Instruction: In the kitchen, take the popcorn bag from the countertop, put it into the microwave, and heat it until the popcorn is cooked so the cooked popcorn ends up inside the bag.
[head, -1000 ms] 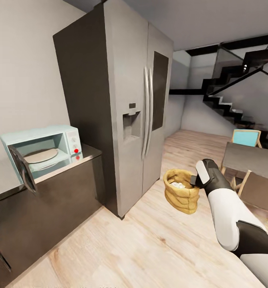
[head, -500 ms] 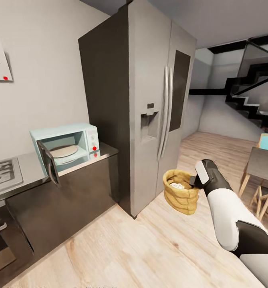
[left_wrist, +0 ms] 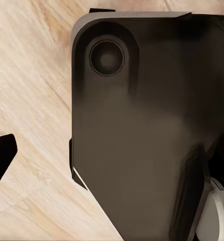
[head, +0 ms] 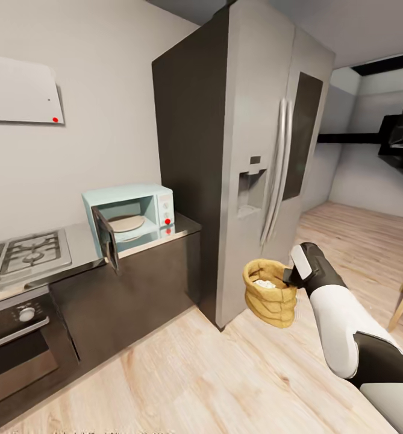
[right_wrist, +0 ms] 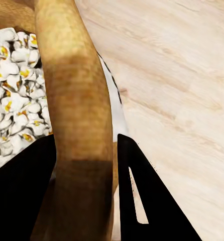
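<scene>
One bag (head: 271,293) is hanging pinched by the right gripper (head: 290,275); one open microwave (head: 131,216) at ten o'clock is sitting nearer centre than before; left fingers' state unclear.

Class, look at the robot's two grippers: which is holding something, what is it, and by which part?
The right gripper holds the popcorn bag by its rolled rim; whether the left holds anything cannot be told.

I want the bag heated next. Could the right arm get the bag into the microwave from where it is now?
Probably not yet. The microwave door stands open, but the right gripper, holding the bag, hangs over the floor well short of the countertop.
</scene>
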